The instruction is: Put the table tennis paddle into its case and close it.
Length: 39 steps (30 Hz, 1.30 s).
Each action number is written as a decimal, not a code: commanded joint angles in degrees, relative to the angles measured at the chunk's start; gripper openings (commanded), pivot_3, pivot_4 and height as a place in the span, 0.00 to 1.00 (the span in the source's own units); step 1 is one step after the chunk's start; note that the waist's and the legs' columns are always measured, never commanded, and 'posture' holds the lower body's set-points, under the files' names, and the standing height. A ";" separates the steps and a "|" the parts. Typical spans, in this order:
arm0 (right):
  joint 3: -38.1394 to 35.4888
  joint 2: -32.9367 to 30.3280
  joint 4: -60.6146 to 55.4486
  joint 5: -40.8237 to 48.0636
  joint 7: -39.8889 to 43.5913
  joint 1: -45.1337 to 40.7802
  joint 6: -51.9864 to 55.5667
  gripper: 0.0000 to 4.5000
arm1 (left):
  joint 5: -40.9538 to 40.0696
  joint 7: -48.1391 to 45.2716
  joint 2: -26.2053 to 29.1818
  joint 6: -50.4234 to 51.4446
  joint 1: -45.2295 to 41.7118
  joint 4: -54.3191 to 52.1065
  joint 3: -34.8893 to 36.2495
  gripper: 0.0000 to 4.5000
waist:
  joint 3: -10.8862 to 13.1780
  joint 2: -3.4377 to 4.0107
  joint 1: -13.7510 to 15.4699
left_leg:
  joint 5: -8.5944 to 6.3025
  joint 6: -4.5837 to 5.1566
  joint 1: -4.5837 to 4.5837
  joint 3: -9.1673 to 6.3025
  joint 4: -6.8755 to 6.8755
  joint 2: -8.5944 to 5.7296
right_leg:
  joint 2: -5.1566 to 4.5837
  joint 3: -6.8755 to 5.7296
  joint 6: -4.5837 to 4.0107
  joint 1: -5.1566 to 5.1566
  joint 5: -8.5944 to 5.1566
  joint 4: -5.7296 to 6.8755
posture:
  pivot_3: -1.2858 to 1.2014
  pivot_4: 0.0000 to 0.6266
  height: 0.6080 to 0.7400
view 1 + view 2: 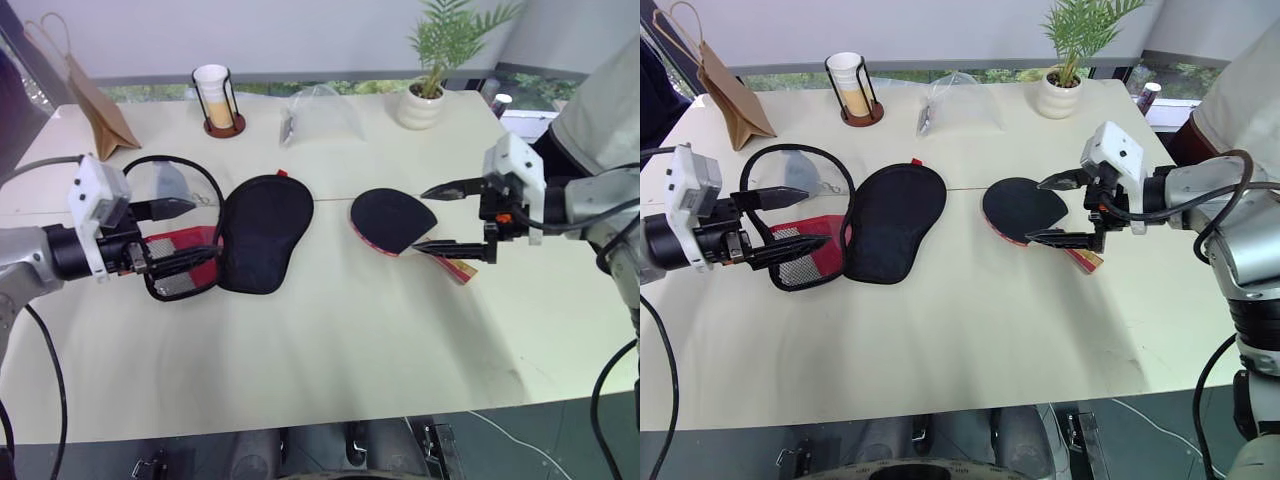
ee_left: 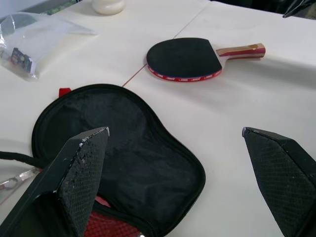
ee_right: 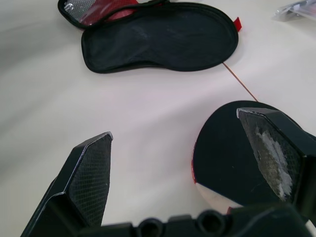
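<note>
table tennis paddle [image 1: 392, 221] lying flat right of the open case [image 1: 262, 232] | right gripper [image 1: 447, 217] hovering over the handle, fingers wide, holding nothing | left gripper [image 1: 182, 233] gaping over the case's red flap | risk: flat paddle sliding away under a shallow pinch

Black paddle [image 1: 392, 220] lies flat, apart from the unzipped, spread-open case [image 1: 262, 232].
</note>
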 commanded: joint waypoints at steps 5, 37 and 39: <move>-1.49 0.31 -1.20 -0.32 -0.36 -0.16 -0.57 0.99 | -0.53 -0.11 0.28 -0.65 -1.89 -0.02 0.38 1.00 | 0.00 0.00 0.18 | 0.00 0.00 0.00 0.01 0.00 0.00 | 0.00 0.00 0.00 0.00 0.00 -0.01 | 0.52 0.24 1.00; 12.81 26.56 4.14 -2.06 -18.43 -10.10 24.13 0.99 | 5.87 -6.69 2.18 -7.01 -9.92 13.05 -3.52 1.00 | 0.01 0.02 -0.40 | 0.01 0.00 -0.02 0.02 -0.03 0.03 | 0.05 0.00 0.12 -0.08 0.08 0.09 | 0.52 0.24 1.00; 15.66 30.41 6.42 -4.39 -21.37 -10.33 23.81 0.99 | 6.68 -7.30 2.19 -7.63 -10.54 14.05 -4.06 1.00 | 0.01 0.02 -0.37 | 0.01 0.00 -0.03 0.02 -0.03 0.03 | 0.05 0.00 0.13 -0.07 0.09 0.09 | 0.52 0.24 1.00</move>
